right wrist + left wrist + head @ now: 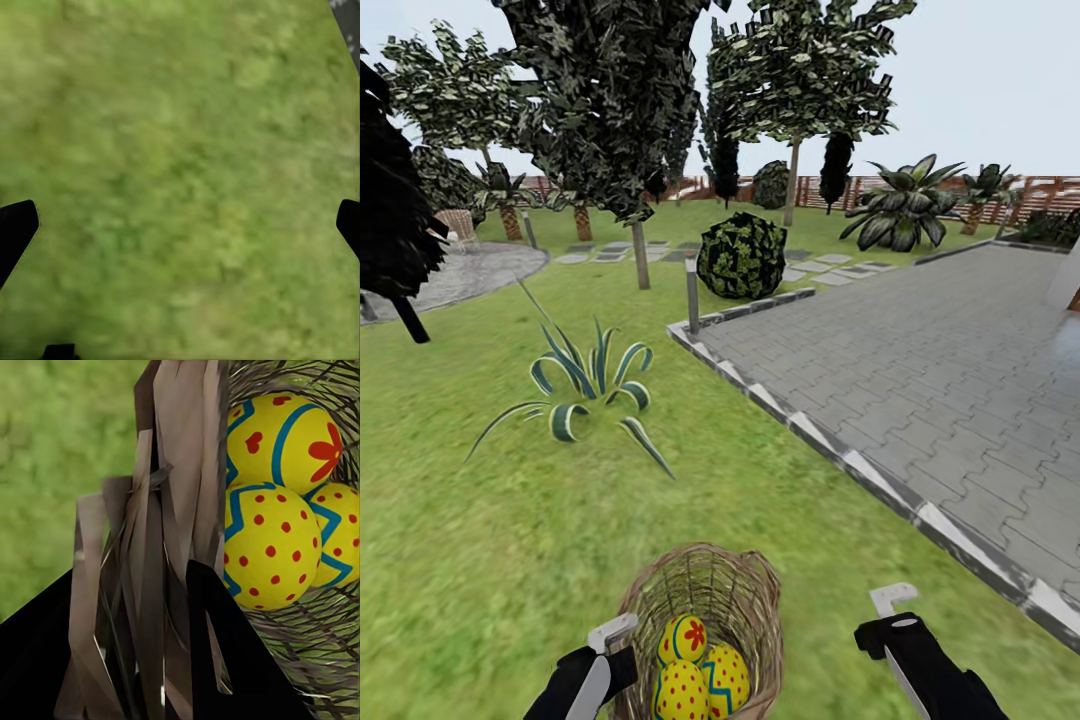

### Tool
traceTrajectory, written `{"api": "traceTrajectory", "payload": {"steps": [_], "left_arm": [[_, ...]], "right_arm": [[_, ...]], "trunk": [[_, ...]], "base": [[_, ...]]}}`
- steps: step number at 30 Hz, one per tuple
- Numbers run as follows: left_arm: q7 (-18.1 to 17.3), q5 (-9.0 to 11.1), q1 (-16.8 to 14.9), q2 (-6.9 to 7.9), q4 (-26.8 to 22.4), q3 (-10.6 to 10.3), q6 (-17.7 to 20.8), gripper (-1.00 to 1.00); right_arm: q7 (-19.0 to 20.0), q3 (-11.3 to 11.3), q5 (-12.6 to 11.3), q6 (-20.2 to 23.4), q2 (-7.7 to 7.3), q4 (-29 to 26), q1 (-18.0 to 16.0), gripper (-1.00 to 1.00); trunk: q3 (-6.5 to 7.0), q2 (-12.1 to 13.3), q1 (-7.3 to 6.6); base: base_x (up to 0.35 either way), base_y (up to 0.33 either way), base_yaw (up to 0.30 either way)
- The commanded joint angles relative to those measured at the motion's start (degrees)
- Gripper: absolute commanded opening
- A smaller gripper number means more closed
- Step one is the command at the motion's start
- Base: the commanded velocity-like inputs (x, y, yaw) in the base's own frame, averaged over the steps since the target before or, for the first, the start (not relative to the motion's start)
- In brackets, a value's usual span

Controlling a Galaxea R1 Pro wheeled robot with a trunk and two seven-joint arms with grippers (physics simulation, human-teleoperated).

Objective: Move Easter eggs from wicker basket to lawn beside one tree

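Three glossy yellow eggs (pixel 698 670), painted with red dots, a red flower and blue zigzags, sit inside the round open-weave wicker basket (pixel 705 590) held above the mottled green lawn (pixel 470 560). Left gripper (pixel 154 660) straddles the basket's woven rim, dark fingers spread to either side. Right gripper (pixel 180 225) hangs over bare grass, fingers wide apart, holding nothing. A smooth pale tree trunk (pixel 641 255) stands well beyond.
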Motion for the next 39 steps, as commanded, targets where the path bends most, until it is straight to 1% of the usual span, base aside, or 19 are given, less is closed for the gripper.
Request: {"api": "traceTrajectory", "payload": {"steps": [1, 17, 23, 36, 37, 39], "left_arm": [[0.38, 0.84, -0.04, -0.05, -0.1, 0.11, 0.06, -1.0], [0.38, 0.84, -0.04, -0.05, -0.1, 0.11, 0.06, -1.0], [0.4, 0.75, -0.04, -0.04, -0.18, 0.19, 0.06, -1.0], [0.45, 0.75, -0.04, -0.05, -0.19, 0.18, 0.06, -1.0], [0.43, 0.75, -0.04, -0.05, -0.19, 0.15, 0.06, -1.0], [0.4, 0.75, -0.04, -0.05, -0.19, 0.19, 0.06, -1.0]], "right_arm": [[-0.17, 0.34, 0.3, 0.44, -0.08, -0.11, -0.01, 1.0], [-0.15, 0.34, 0.06, 0.36, -0.01, -0.11, -0.02, 1.0], [-0.13, 0.47, 0.63, 0.36, 0.01, 2.52, -0.02, 1.0], [-0.1, 0.52, 0.65, 0.27, 0.01, 2.68, -0.02, 1.0], [-0.11, 0.5, 0.6, -0.33, 0.01, 2.7, -0.02, 1.0], [-0.12, 0.37, 0.62, -3.58, 0.01, 2.76, -0.02, 1.0]], "trunk": [[0.13, 0.37, -0.22], [3.0, 6.79, -3.74], [4.08, 9.2, -5.06], [6.41, 14.41, -7.91], [6.59, 14.81, -8.13], [6.95, 15.61, -8.57]], "base": [[0.0, 0.0, 0.299], [0.0, 0.0, 0.299], [0.0, 0.0, 0.3], [0.0, 0.0, 0.3], [0.0, 0.0, 0.294], [0.0, 0.0, 0.068]]}}
